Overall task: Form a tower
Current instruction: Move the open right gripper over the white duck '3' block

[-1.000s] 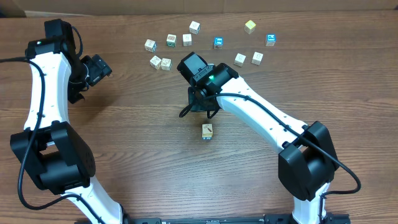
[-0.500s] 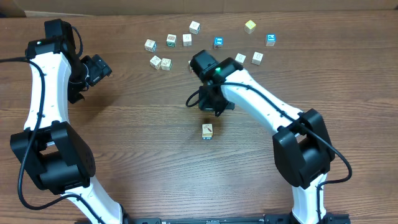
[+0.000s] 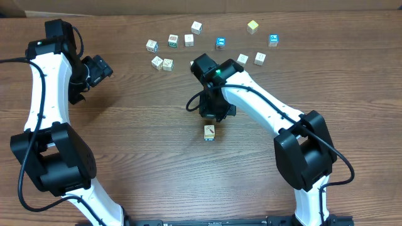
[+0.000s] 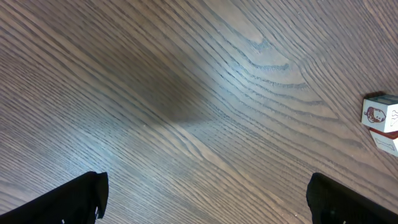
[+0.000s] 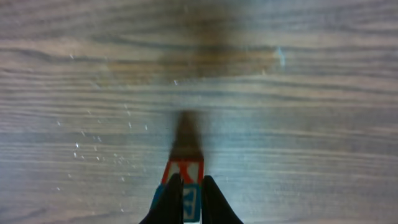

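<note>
The tower [image 3: 209, 132] is a small stack of pale cubes standing mid-table. In the right wrist view the tower [image 5: 185, 167] shows a red-framed face and a blue face, partly behind my fingertips. My right gripper [image 3: 214, 113] [image 5: 191, 179] hovers just behind the stack, shut, with nothing held between its fingers. My left gripper [image 3: 100, 68] [image 4: 205, 182] hangs open at the far left over bare wood, well away from the stack.
Several loose cubes [image 3: 189, 39] lie scattered across the back of the table, from one cube [image 3: 152, 45] to a blue cube [image 3: 273, 39]. Two cubes [image 4: 380, 115] show at the right edge of the left wrist view.
My right arm has swung its wrist round, and the shut gripper has shifted slightly right and nearer to the tower. The left arm has not moved.
</note>
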### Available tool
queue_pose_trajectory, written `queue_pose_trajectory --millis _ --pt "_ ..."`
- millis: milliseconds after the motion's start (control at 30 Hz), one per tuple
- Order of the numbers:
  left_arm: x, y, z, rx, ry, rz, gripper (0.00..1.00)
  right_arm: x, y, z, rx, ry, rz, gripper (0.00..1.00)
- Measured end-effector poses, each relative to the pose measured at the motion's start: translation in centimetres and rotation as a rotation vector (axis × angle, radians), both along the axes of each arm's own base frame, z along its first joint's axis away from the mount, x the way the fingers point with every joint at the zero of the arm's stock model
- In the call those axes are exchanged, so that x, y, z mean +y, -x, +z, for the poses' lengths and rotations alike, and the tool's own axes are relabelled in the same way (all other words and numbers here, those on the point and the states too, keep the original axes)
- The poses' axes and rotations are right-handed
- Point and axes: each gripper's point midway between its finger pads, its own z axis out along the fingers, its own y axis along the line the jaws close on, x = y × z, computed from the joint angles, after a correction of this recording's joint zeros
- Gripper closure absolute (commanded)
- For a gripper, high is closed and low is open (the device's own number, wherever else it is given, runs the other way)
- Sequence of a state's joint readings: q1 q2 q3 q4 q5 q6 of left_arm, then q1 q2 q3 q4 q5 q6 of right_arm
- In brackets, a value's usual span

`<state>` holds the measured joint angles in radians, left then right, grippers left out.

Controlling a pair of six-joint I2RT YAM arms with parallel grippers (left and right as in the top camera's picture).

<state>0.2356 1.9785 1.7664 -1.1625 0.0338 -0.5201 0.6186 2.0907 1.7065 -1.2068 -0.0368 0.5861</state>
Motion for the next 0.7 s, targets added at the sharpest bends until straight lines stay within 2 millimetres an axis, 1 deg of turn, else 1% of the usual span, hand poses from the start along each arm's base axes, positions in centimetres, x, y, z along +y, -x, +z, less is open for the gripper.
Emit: queue_pose_trajectory --millis 367,533,567,633,700 --pt "0.0 0.0 0.0 0.0 0.0 0.0 0.0 0.21 0.57 0.01 0.023 -0.008 -0.005 0.91" --pt "0.0 -0.01 0.0 0.0 0.0 0.0 0.01 0.22 0.58 0.01 0.023 -0.008 -0.006 0.77" --pt "0.0 -0.01 0.0 0.0 0.0 0.0 0.0 0.22 0.58 0.01 0.024 -0.008 -0.007 0.71" --pt "0.0 0.0 0.0 0.0 0.0 0.0 0.0 0.28 0.63 0.01 0.026 -0.011 -0.007 0.68" --pt "0.0 0.0 0.0 0.0 0.0 0.0 0.0 0.34 0.63 0.01 0.026 -0.013 -0.01 0.63"
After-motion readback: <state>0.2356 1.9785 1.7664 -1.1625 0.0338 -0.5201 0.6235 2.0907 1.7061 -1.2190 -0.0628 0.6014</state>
